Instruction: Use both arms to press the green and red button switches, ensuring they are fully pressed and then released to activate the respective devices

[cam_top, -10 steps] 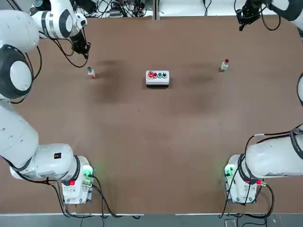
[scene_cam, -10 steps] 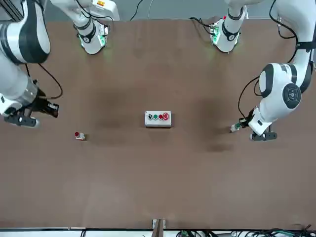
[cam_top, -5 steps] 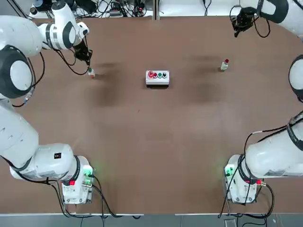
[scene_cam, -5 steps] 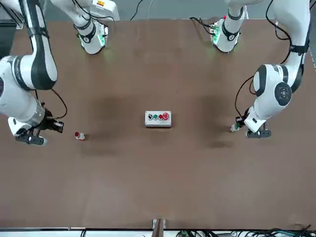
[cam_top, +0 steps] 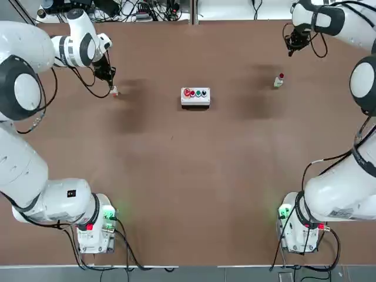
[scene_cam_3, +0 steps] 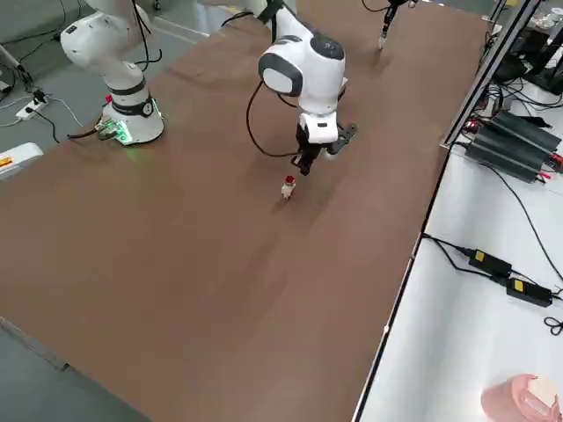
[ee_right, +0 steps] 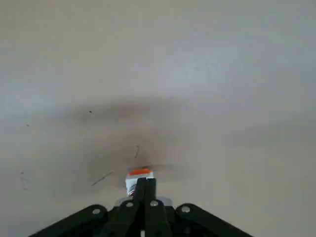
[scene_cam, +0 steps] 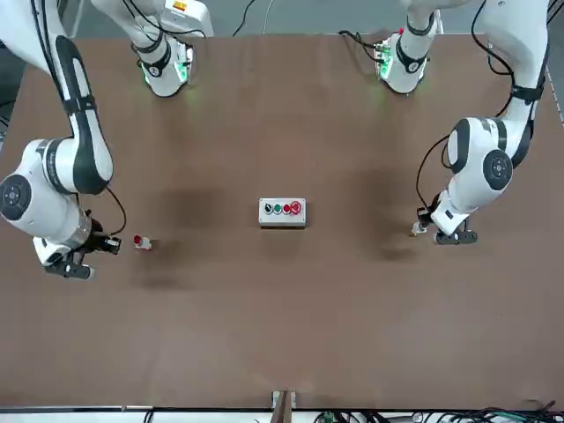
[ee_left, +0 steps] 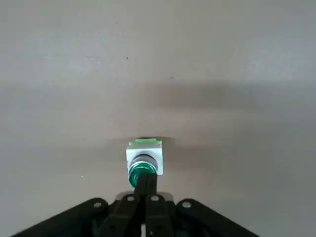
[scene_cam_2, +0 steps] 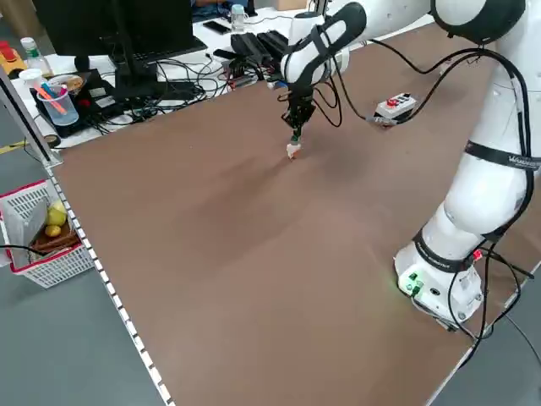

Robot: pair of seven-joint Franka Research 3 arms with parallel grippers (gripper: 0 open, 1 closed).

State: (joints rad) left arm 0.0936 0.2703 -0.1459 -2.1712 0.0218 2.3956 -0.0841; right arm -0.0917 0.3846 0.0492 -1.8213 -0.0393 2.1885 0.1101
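Moved: both grippers came down toward the switches since a second ago.
Left gripper [ee_left: 146, 190]: fingers pressed together, tips on green switch [ee_left: 143, 159].
Right gripper [ee_right: 145, 190]: fingers together, short of red switch [cam_top: 278, 80].
Switches: two.

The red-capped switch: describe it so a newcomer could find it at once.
Start from the white button box at the middle of the brown table. Go toward the robot's right side: the red-capped switch stands alone there. It is a tiny upright white body with one red cap, unlike the box's row of buttons.

Arms we count: two, left arm [cam_top: 35, 53], right arm [cam_top: 352, 23]
Small switches: two, green switch [ee_left: 143, 159], red switch [cam_top: 278, 80]
Button boxes: one, button box [cam_top: 195, 96]
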